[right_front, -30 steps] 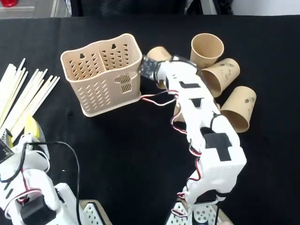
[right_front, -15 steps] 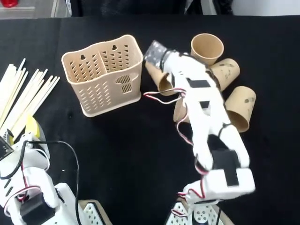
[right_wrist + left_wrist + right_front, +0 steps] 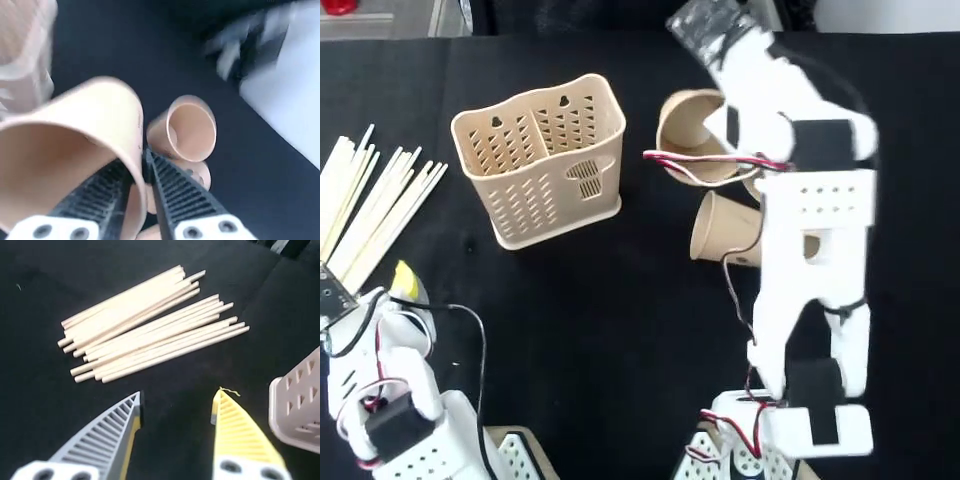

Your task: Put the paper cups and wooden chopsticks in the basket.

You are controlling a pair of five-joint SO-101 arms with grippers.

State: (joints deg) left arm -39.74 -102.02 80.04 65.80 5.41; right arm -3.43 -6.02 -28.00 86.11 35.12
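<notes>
Right gripper (image 3: pixel 146 172) is pinching one wall of a paper cup (image 3: pixel 692 135) at the rim, one finger inside and one outside, the jaws nearly closed on the thin wall. The cup is hanging tilted in the air beside the basket (image 3: pixel 540 160), not over its opening. The basket is standing upright on the table (image 3: pixel 570 330), toward the far left part. A second cup (image 3: pixel 725 228) is lying on its side under the raised arm.

Left gripper (image 3: pixel 177 405) is hovering wide open with nothing in it near the front left corner, just short of the wooden chopsticks (image 3: pixel 150 325), which are lying in a loose pile by the left edge.

Risks, as I am judging them:
- A grip on a single wall is likely letting the cup swivel or slip during the swing.
- A tilted cup may catch the basket's rim or divider and tip the light basket.
- The arm's cable (image 3: pixel 690 165) is looping close to the cup and could snag it.
- The chopsticks may roll apart under a partial grasp.
</notes>
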